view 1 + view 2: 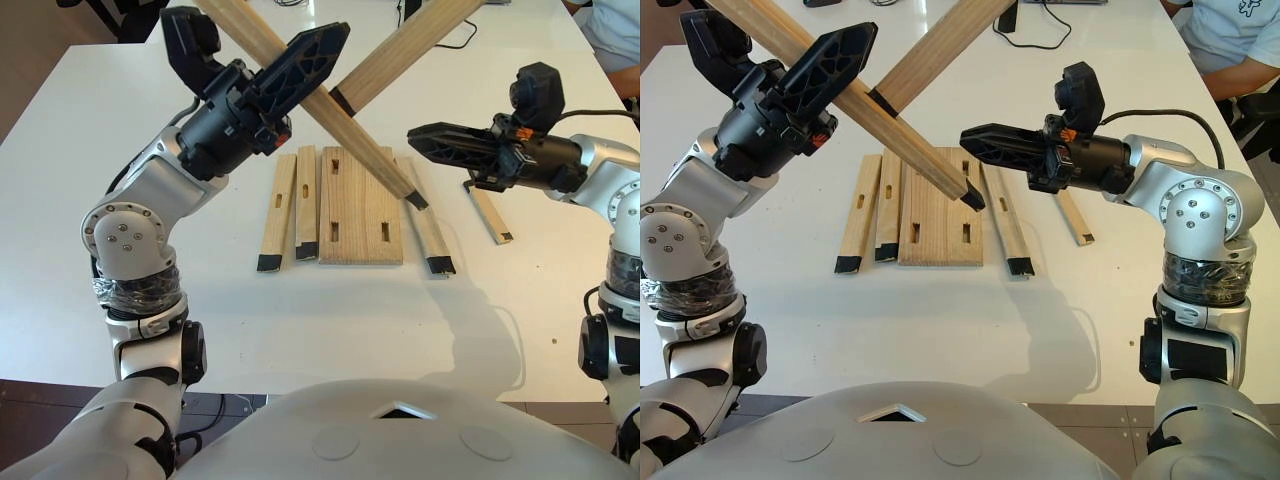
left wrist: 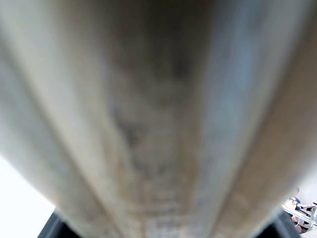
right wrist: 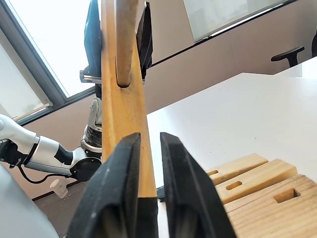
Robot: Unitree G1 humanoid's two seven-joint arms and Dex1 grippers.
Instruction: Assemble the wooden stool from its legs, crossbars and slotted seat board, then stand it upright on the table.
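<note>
My left gripper (image 1: 318,52) is shut on a long wooden leg (image 1: 372,160) held slanting above the table, its black tip low over the slotted seat board (image 1: 345,225). A second wooden bar (image 1: 400,45) ends at this leg, its tip set in the slot (image 3: 124,74). Blurred wood (image 2: 158,119) spans the left wrist view. The seat board lies flat, two slotted pieces (image 1: 290,205) to its left and one (image 1: 430,235) to its right. My right gripper (image 1: 415,133) hovers right of the leg's tip, its fingers (image 3: 181,198) almost together and holding nothing. A short crossbar (image 1: 493,218) lies below it.
The white table (image 1: 186,260) has free room at the front and left. A dark cable (image 1: 455,40) lies at the back edge. The loose pieces are grouped in the table's middle.
</note>
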